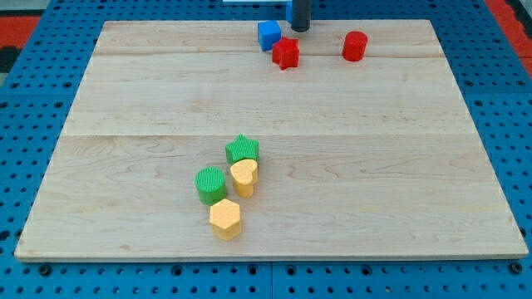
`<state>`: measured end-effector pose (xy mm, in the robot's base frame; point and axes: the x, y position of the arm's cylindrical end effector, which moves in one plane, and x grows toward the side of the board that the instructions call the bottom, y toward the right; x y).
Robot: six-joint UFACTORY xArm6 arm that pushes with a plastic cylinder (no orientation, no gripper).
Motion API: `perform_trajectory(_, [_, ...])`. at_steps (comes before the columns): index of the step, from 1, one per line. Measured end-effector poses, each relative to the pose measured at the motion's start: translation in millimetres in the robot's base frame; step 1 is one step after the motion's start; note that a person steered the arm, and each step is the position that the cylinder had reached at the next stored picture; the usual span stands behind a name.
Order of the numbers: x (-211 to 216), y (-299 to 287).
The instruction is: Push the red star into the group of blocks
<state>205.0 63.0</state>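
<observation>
Moving just above-right of the red star [285, 52], at the board's top edge, my tip [300, 30] has no jaws — it holds nothing. I should push it straight down toward the green star [242, 149] — slowly.

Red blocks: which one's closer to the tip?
The red star, just below-left of my tip and beside the blue block. The red cylinder sits alone, farther toward the view's right.

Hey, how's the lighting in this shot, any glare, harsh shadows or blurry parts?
Camera view: even, soft light on the wooden board, no glare; the red star and green blocks cast only faint short shadows; everything reads sharp except my tip, cropped by the view's top, just above-right of the star.
</observation>
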Motion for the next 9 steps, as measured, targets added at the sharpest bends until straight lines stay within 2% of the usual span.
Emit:
perform_trajectory(1, [-12.5, 65.7])
perform_trajectory(3, [-13.1, 68.5])
perform_trajectory(4, [-11.8, 20.3])
perform_trajectory(5, [-5.4, -69.7])
perform_trajectory(7, [117.0, -52.1])
perform_trajectory(8, [108.0, -86.4])
perform_trajectory(9, [48.2, -108.4])
